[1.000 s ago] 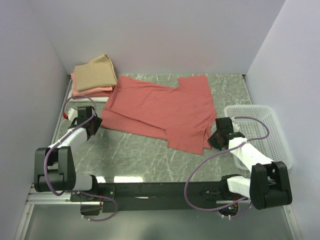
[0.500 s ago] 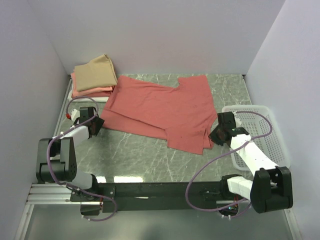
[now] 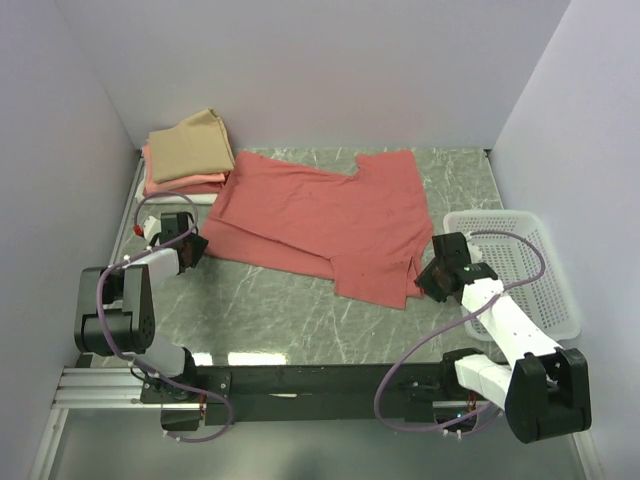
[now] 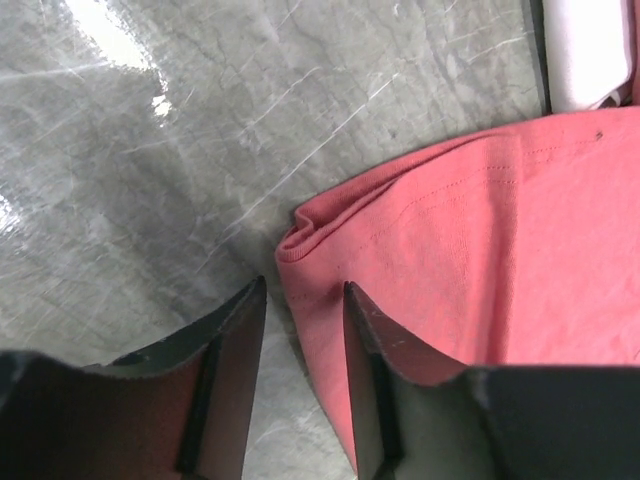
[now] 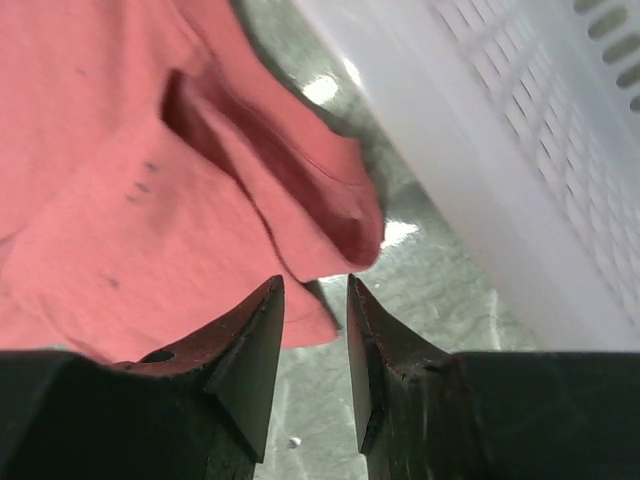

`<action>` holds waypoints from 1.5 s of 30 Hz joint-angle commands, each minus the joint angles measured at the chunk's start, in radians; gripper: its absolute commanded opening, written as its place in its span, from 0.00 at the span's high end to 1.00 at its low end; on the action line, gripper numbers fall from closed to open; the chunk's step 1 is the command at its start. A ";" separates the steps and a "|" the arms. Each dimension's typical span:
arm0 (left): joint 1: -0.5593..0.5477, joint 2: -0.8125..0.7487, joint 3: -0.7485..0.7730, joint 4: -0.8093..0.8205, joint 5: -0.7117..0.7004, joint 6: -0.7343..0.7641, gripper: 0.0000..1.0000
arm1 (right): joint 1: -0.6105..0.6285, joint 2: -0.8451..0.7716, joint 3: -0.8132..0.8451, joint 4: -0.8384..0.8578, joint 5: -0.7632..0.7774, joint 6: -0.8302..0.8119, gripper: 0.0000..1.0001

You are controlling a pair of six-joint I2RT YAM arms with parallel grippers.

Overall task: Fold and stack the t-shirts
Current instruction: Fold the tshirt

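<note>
Red shirt (image 3: 320,215): is lying spread out on the table (image 3: 270,300), partly folded over itself, with its near corner just beside the basket (image 3: 545,300).
Left gripper (image 3: 192,247): is hanging low at the shirt end farthest from the basket, with its jaws standing apart and nothing pinched.
Shirt at the left jaws: in the left wrist view the doubled hem corner of the red shirt (image 4: 480,250) is sitting right at the left gripper (image 4: 305,288). Its edge is running down into the gap, with one finger lying over cloth and the other over bare table (image 4: 150,150).
Right gripper (image 3: 428,280): is sitting between the shirt's near corner and the basket, close to both, its jaws parted by a narrow gap and gripping nothing.
Shirt at the right jaws: in the right wrist view a curled, raised flap of the red shirt (image 5: 90,200) is lying just beyond the right gripper (image 5: 314,282). The basket (image 5: 500,150) wall is running past on the other side.
Stack: is resting well apart from the basket, at the far end of the shirt, with a tan shirt (image 3: 195,145) on top and a pink shirt (image 3: 160,183) under it.
Hard to tell: whether either gripper's fingers are touching the cloth is not showing.
Cut off: a white shirt (image 4: 590,50) is showing only as a corner in the left wrist view, and the red shirt is running out of both wrist views.
</note>
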 commanded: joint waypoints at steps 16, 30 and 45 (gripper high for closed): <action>0.002 0.032 0.031 0.013 0.000 0.018 0.78 | 0.056 0.123 -0.017 0.045 0.054 0.056 0.55; 0.004 0.019 0.040 0.001 0.007 0.007 0.84 | 0.087 0.189 0.025 0.029 0.117 0.111 0.53; 0.004 -0.024 0.066 -0.086 -0.014 0.001 0.99 | 0.095 0.221 0.074 0.042 0.125 0.030 1.00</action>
